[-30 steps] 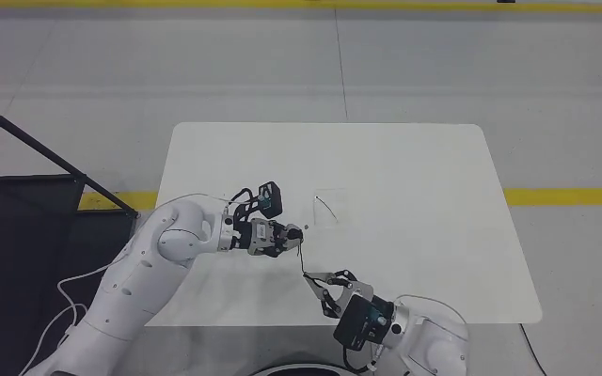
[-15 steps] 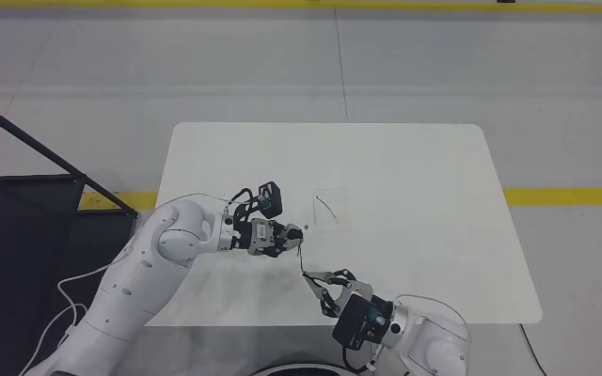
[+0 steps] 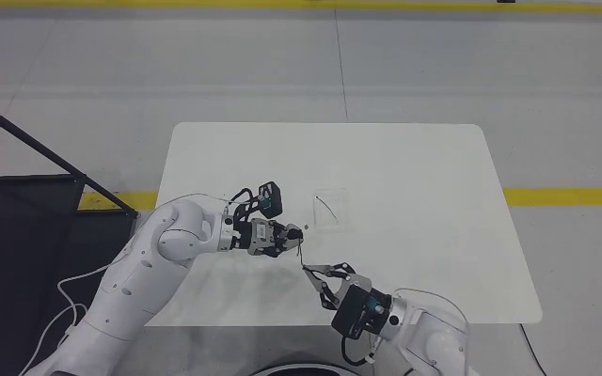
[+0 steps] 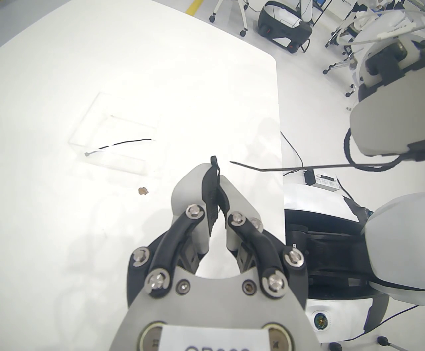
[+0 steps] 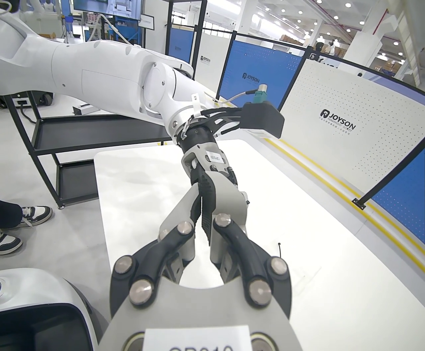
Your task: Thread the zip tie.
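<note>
Two zip ties, one tray (image 4: 114, 161), loose tie (image 4: 119, 144) in tray, held tie (image 4: 282, 169) pinched by left claw (image 4: 214, 176) and right claw (image 5: 201, 196), both pressed together

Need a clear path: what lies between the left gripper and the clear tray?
Left wrist view: bare table with one small brown speck between left gripper and clear tray.

Prob. robotics lab/factory hall: blue partition panels (image 5: 265, 66), pegboard wall (image 5: 365, 96), yellow floor tape (image 3: 555, 195), high ceiling (image 5: 332, 13) w/ lights.
</note>
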Tool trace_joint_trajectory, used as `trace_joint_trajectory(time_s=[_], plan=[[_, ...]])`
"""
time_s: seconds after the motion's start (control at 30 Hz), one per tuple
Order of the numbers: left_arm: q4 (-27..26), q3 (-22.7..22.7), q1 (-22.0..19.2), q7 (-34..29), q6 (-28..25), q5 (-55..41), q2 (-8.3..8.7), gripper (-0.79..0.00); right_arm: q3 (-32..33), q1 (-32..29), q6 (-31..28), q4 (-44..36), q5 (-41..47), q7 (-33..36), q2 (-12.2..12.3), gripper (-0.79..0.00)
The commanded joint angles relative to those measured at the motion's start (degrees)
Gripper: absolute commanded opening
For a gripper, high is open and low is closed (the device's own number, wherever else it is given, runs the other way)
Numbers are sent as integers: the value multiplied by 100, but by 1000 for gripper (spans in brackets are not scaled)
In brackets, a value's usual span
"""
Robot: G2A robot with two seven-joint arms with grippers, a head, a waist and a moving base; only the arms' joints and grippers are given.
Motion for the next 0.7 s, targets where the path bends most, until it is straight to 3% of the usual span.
trace_joint_trajectory(time_s=[0.0, 0.67], plan=[[0, 0, 0, 0, 0, 0, 0, -785, 12, 2, 3, 2, 33, -4, 8, -785], [0, 0, 0, 0, 0, 0, 0, -785, -92, 153, 73, 74, 222, 133, 51, -785]])
